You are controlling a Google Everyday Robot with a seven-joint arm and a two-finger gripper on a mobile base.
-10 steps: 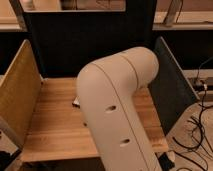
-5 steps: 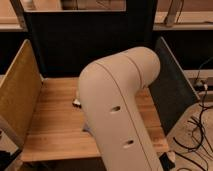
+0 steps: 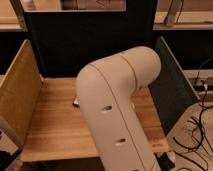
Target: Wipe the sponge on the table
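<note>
Far left: a tan, woven-looking side panel [image 3: 17, 90] is standing upright along the left edge of the light wooden butcher-block table [image 3: 52, 127]. The table's plank grain is running left to right, and its near-left part is lying bare and in plain sight.

Behind it, a dark flat back panel [image 3: 85, 42] is closing off the rear edge of the table.

Left of centre: a small dark-and-white bit [image 3: 76, 103] is peeking out at the arm's left edge, just above the tabletop. It is too little to tell what it is.

Centre: the robot's bulky cream-white arm [image 3: 117, 107] is rising from the bottom edge, bending at a rounded elbow and reaching away over the middle of the table, covering most of it.

The gripper is sitting out of sight behind that arm, somewhere over the table's middle. Its fingers are nearly closed; what they are gripping, if anything, cannot be told.

The blue-grey sponge is not showing either, as the arm is hiding the part of the table beyond it.

Right: a dark grey side panel [image 3: 170, 82] is leaning along the table's right edge. Beyond it, black cables [image 3: 197, 132] are trailing across the floor.
</note>
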